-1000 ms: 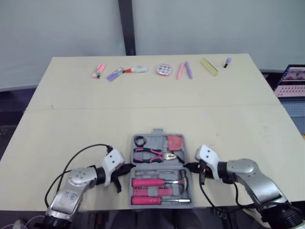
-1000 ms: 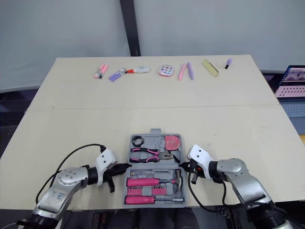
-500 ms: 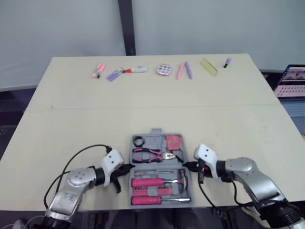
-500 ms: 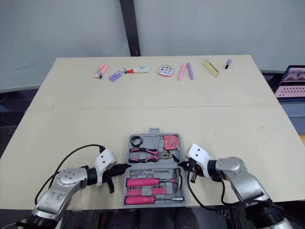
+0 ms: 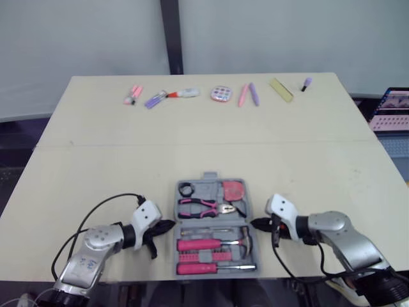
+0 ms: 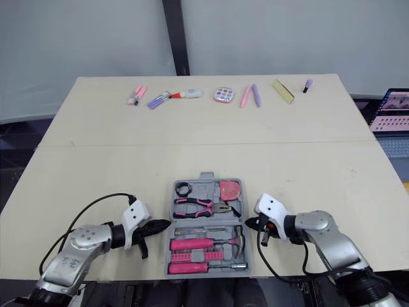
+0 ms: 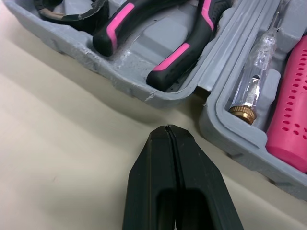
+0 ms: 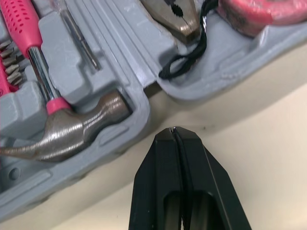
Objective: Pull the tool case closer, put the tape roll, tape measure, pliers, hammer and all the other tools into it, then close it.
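Observation:
The grey tool case (image 5: 209, 177) lies open at the table's near edge, in the middle. The half farther from me holds the black tape roll (image 5: 186, 189), the pink tape measure (image 5: 234, 190) and the pink-handled pliers (image 5: 204, 206). The nearer half holds the hammer (image 5: 220, 244) and pink-handled drivers. My left gripper (image 5: 168, 225) is shut, its tip just off the case's left side by the hinge line. My right gripper (image 5: 255, 224) is shut too, a short gap from the right side. The wrist views show the case rim (image 7: 158, 93) and the hammer head (image 8: 72, 129) just beyond the closed fingertips.
Along the far edge lie pink markers (image 5: 132, 94), a purple pen (image 5: 153, 100), a glue tube (image 5: 184, 93), a round compact (image 5: 220, 94), two more pens (image 5: 248, 94) and a yellow strip (image 5: 280, 89). A laptop (image 5: 393, 109) sits off the right side.
Both grippers have drawn back a little from the case's sides, the left to the left and the right to the right. The case has stayed put.

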Controlling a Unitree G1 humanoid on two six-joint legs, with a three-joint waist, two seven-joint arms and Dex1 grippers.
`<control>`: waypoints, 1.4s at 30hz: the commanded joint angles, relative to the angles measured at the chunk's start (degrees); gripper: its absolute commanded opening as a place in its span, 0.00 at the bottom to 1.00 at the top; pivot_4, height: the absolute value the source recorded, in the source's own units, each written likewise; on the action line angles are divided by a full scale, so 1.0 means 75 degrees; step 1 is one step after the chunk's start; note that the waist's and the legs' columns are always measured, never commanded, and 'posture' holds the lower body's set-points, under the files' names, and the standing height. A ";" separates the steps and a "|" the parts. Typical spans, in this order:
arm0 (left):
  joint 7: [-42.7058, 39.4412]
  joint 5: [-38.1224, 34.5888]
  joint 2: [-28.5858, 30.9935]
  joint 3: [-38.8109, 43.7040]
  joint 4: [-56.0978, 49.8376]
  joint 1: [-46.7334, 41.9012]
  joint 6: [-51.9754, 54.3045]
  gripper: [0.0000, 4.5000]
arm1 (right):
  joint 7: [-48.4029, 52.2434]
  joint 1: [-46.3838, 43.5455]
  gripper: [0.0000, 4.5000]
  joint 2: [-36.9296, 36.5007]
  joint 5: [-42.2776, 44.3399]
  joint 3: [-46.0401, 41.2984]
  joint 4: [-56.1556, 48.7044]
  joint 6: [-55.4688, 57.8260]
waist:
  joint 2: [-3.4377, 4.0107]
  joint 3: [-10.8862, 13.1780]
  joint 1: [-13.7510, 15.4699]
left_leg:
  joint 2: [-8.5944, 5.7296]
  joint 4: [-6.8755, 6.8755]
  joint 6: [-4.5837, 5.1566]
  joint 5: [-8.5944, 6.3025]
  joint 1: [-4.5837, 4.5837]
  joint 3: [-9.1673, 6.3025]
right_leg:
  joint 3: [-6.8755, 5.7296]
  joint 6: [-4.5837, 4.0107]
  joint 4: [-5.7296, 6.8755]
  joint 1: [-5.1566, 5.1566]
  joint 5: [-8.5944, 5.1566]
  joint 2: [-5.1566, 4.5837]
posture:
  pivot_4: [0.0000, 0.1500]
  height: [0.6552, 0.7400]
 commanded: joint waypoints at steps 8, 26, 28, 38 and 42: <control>-0.0513 -0.0870 0.0418 0.0806 -0.0533 0.0563 -0.0064 0.00 | 0.0114 0.0361 0.01 -0.0385 0.0307 -0.0561 -0.0341 0.0008 | 0.0001 0.0002 -0.0007 | 0.0001 -0.0008 -0.0001 0.0000 -0.0001 0.0000 | 0.0000 -0.0001 -0.0003 -0.0004 0.0000 0.0000 | 1.00 1.00; -0.2288 -0.2592 0.1565 0.3022 -0.3157 0.3413 -0.0473 0.00 | 0.0629 0.1191 0.01 -0.1213 0.1848 -0.2244 -0.1037 0.0790 | -0.0007 0.0009 0.0006 | 0.0000 -0.0006 0.0012 -0.0011 0.0003 0.0003 | 0.0002 -0.0002 -0.0036 0.0021 0.0001 -0.0002 | 1.00 1.00; -0.2157 -0.2321 0.1414 0.2469 -0.3254 0.3240 -0.0752 0.00 | 0.0466 0.0909 0.01 -0.0984 0.2013 -0.2204 -0.0938 0.1071 | -0.0006 0.0009 0.0002 | 0.0000 -0.0009 0.0012 -0.0012 0.0002 0.0003 | 0.0003 -0.0002 -0.0038 0.0019 0.0001 -0.0002 | 1.00 1.00; -0.1744 -0.1060 0.0621 0.0466 -0.2106 0.2121 -0.2096 0.00 | -0.0212 -0.0681 0.73 -0.0062 0.3339 -0.2142 -0.0276 0.3949 | -0.0004 0.0008 -0.0006 | 0.0001 -0.0007 0.0008 -0.0009 0.0003 0.0003 | 0.0003 0.0000 -0.0027 0.0014 0.0002 0.0001 | 1.00 1.00; -0.1874 -0.0907 0.0654 0.0115 -0.1649 0.1772 -0.2324 0.00 | -0.0444 -0.1306 0.99 0.0387 0.3626 -0.2152 0.0355 0.4682 | -0.0003 0.0008 -0.0001 | 0.0001 -0.0008 0.0008 -0.0009 -0.0002 0.0003 | 0.0003 0.0000 -0.0028 0.0010 0.0002 0.0000 | 1.00 1.00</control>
